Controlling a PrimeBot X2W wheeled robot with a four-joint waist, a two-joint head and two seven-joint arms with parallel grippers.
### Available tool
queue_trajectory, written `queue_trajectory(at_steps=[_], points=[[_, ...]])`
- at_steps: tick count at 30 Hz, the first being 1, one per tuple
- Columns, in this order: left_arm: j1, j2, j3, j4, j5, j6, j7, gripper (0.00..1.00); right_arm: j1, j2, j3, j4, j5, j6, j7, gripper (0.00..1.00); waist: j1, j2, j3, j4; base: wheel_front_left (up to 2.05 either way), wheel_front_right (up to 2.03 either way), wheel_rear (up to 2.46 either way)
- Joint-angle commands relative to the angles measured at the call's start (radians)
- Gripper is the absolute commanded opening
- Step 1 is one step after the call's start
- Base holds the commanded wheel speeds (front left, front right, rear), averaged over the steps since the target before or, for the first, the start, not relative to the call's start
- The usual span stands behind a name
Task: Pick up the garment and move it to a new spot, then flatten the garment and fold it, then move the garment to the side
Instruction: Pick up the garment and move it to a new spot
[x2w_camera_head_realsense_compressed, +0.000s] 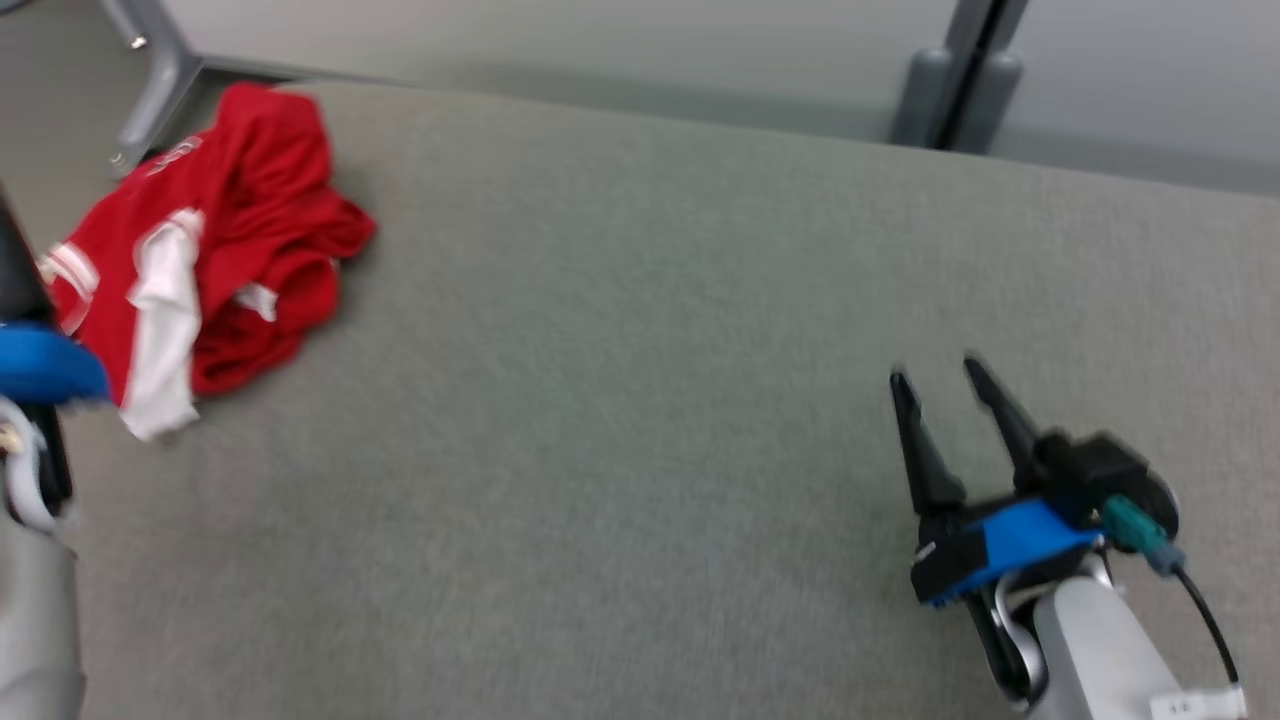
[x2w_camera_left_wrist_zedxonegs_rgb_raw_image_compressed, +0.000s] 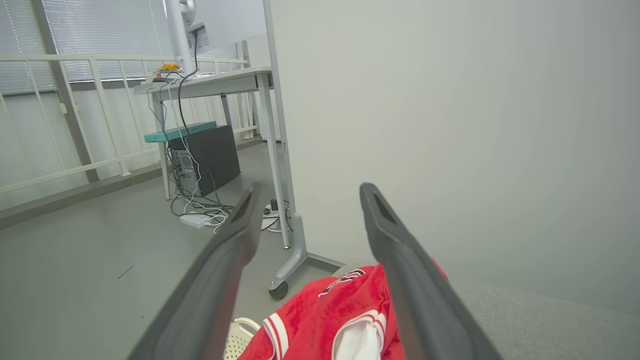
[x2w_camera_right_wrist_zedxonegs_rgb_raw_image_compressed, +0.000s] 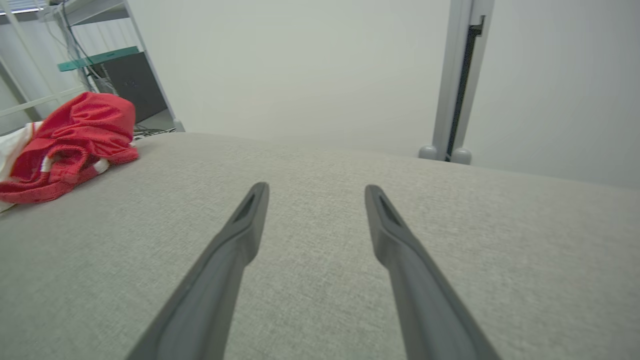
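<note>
At the upper left of the head view, the crumpled red garment (x2w_camera_head_realsense_compressed: 215, 250) lies by the table (x2w_camera_head_realsense_compressed: 650, 450) edge. The left gripper (x2w_camera_left_wrist_zedxonegs_rgb_raw_image_compressed: 310, 192) and right gripper (x2w_camera_head_realsense_compressed: 936, 372) gape empty. A shallow pinch could drag it off.

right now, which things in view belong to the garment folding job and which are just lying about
For the job: crumpled red and white garment; grey fabric work surface it lies on; left gripper, open; right gripper, open.
Just lying about: black computer tower; white desk; tangled cables on the floor.
</note>
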Motion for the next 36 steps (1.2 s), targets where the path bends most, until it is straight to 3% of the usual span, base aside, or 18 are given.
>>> queue_trajectory(at_steps=[1,7,13,24,28,29,30,36], points=[[-0.034,0.012,0.01,0.009,-0.004,-0.002,-0.001,1.0,-0.019,-0.006,-0.007,-0.016,-0.016,0.001,-0.004,1.0,-0.0002,-0.0001,0.017,-0.013,0.0,0.0,0.0],[-0.184,0.103,0.036,0.109,-0.026,-0.024,0.015,1.0,-0.045,-0.007,-0.046,-0.125,-0.087,0.001,-0.004,1.0,-0.0002,-0.0001,0.125,-0.091,0.0,0.0,0.0],[-0.285,0.156,0.011,0.243,-0.021,-0.051,0.054,1.0,-0.046,-0.012,-0.059,-0.203,-0.114,0.001,-0.004,1.0,-0.0002,-0.0001,0.199,-0.139,0.0,0.0,0.0],[-0.358,0.149,-0.046,0.547,-0.057,-0.098,0.266,1.0,-0.039,-0.027,-0.068,-0.261,-0.116,0.001,0.015,1.0,-0.0002,-0.0001,0.257,-0.17,0.0,0.0,0.0],[-0.365,0.143,-0.054,0.6,-0.082,-0.106,0.281,1.0,-0.041,-0.028,-0.067,-0.273,-0.117,0.0,0.02,1.0,-0.0002,-0.0001,0.259,-0.17,0.0,0.0,0.0],[-0.365,0.139,-0.058,0.606,-0.087,-0.109,0.275,0.34,-0.04,-0.028,-0.065,-0.273,-0.118,0.001,0.02,1.0,-0.0002,-0.0001,0.258,-0.169,0.0,0.0,0.0],[-0.365,0.134,-0.057,0.612,-0.099,-0.111,0.267,0.0,-0.038,-0.027,-0.063,-0.273,-0.118,0.001,0.021,1.0,-0.0002,-0.0001,0.257,-0.168,0.0,0.0,0.0],[-0.371,0.143,-0.095,0.603,-0.094,-0.114,0.148,0.0,-0.036,-0.023,-0.049,-0.265,-0.114,0.0,0.021,1.0,-0.0002,-0.0001,0.239,-0.163,0.0,0.0,0.0]])
